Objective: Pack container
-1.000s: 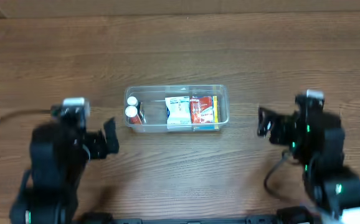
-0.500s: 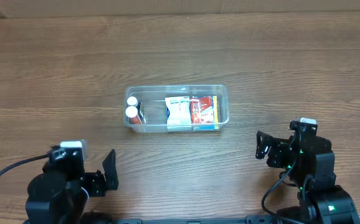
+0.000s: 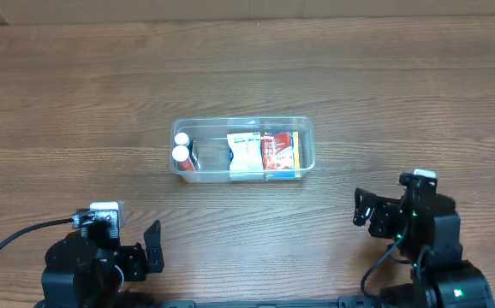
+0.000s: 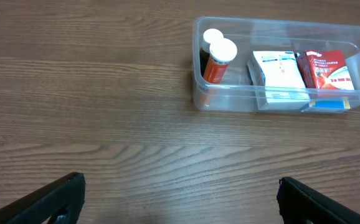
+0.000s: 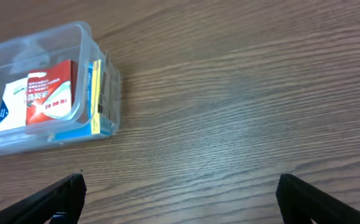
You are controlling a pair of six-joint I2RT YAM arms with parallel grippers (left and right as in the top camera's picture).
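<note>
Inspected one bench (image 3: 247, 68) of brown wood grain, with two arms at its near edge. Noted one black cable (image 3: 12, 235) running off toward 9 o'clock from the left arm.

Found the left pincer (image 3: 149, 248) at about 7 o'clock from the container, well apart from it. Confirmed wide open and gripping nothing: in the left wrist view only bare wood shows between the two dark fingertips (image 4: 58, 199).

Located one container (image 3: 307, 128) at bench centre, clear plastic, long side running 9 to 3 o'clock, touched by neither arm.

Counted two bottles inside, upright at the 9 o'clock end and touching each other:
- one white-capped bottle (image 3: 181, 138) toward 12 o'clock, body too hidden to describe;
- one white-capped orange bottle (image 4: 217, 62) toward 6 o'clock.

Counted three boxes inside, packed side by side from the middle to the 3 o'clock end:
- one white box (image 3: 244, 152);
- one red box (image 3: 276, 150);
- one blue-and-yellow box (image 5: 94, 93) against the end wall.

Left the print on all three unread, too small to tell.

Found the right pincer (image 3: 360, 210) at about 4 o'clock from the container, well apart from it. Confirmed spread wide with nothing held, and only bare wood between its fingertips (image 5: 61, 196) in the right wrist view.
</note>
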